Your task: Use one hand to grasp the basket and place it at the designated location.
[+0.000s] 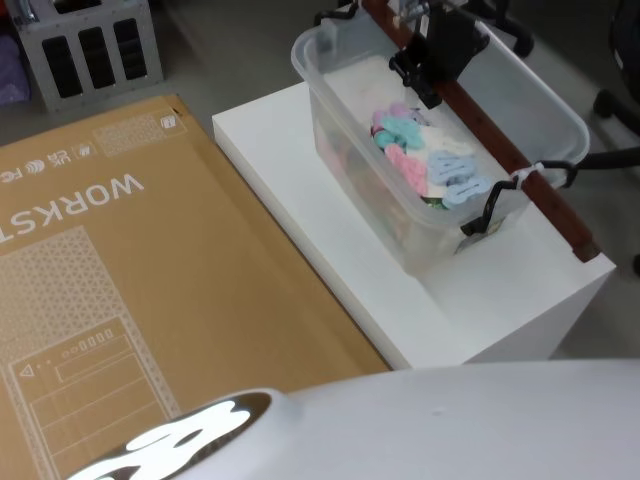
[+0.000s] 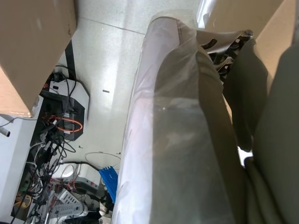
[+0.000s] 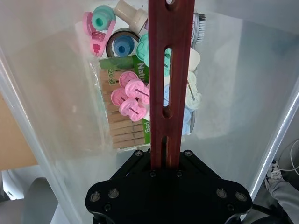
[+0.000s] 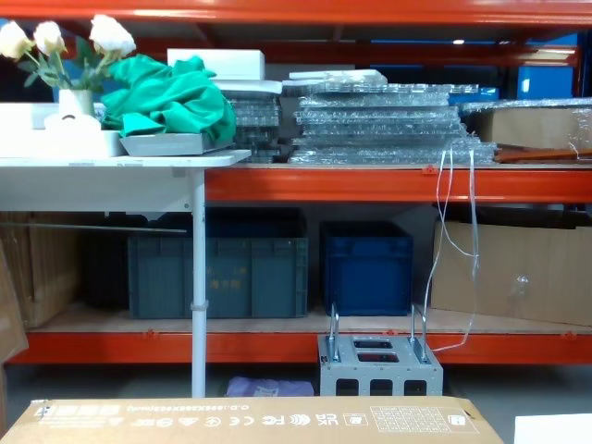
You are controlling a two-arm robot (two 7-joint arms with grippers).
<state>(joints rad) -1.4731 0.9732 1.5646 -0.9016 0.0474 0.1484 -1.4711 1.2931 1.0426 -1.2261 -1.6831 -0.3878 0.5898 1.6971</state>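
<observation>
We see the basket [image 1: 420,150] sitting on a white block-shaped surface [image 1: 330,260], angled across its top, with its far end reaching toward the surface's back edge. The right pincer [image 1: 425,75] comes in from above over the middle of the basket and is clamped on the dark red handle bar [image 1: 505,150], which runs lengthwise over the basket's open top and sticks out past its near rim. In the right wrist view, the handle bar [image 3: 170,79] passes straight into the black pincer body, the jaws closed on it. A white zip tie [image 1: 528,175] holds a black cable to the bar at the near end. Inside the basket lie pastel clips [image 3: 131,95] in pink, blue and green, a pack of wooden clothespins [image 3: 124,126] and small bottles [image 3: 133,14]. To the left of the white surface a large flat cardboard box [image 1: 130,290] lies printed side up. A small grey perforated metal box [image 1: 90,45] stands on the floor beyond the cardboard. The left wrist view looks along a plastic-wrapped silver-grey arm [image 2: 177,140]; of the left pincer we cannot tell whether it is open or closed.
</observation>
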